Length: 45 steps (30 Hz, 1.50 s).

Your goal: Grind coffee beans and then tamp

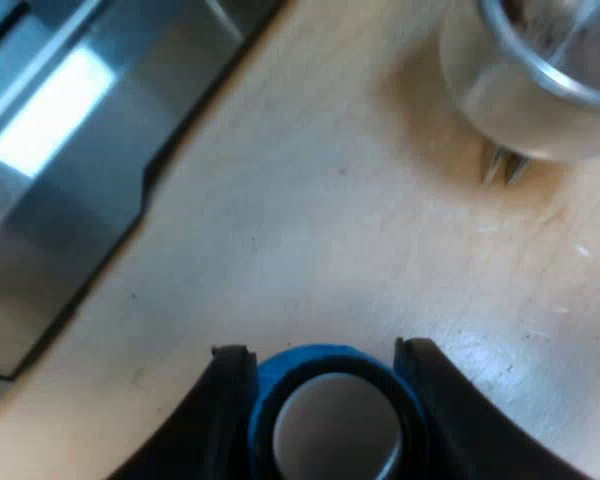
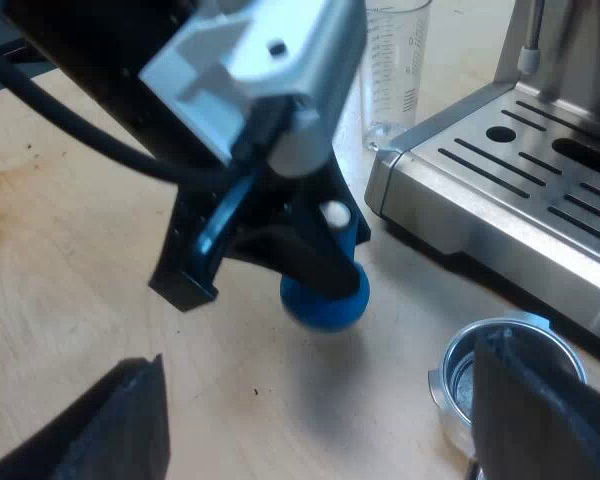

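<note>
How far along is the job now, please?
Done: the holder is off the machine, on the table. In hand: the left gripper grips the tamper near the holder; the right gripper, open, hangs by the holder. Left: tamping; whether grounds are inside, I cannot tell.

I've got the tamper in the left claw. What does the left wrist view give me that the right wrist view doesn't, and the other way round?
Left wrist view: the blue tamper end-on, its shiny flat face between the fingers of the left claw, which grip its sides.
Right wrist view: the measuring glass beside the machine, the slotted tray top, and the open right claw near the metal holder.
Shared: tamper, holder, machine and wooden table.
</note>
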Available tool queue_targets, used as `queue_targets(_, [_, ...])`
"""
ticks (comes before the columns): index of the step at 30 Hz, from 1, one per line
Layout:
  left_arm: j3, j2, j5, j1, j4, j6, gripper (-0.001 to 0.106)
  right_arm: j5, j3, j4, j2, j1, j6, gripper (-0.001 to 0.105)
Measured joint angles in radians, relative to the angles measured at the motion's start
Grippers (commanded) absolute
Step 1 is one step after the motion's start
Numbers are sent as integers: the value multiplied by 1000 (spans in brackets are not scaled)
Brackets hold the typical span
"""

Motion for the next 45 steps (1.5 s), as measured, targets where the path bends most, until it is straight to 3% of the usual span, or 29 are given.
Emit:
queue_targets(12, [0,47,0,0,-73,-38,2,0,0,0,0,0,0,65])
queue_targets(15, [0,47,0,0,-73,-38,12,0,0,0,0,0,0,65])
queue_targets(20, [0,47,0,0,-73,-38,42,0,0,0,0,0,0,65])
queue_targets(26, [0,47,0,0,-75,-40,56,0,0,0,0,0,0,65])
queue_targets(37, [0,25,-4,0,-74,-43,59,0,0,0,0,0,0,65])
queue_targets(45, [-2,-177,-73,0,-10,-45,59,0,0,0,0,0,33,65])
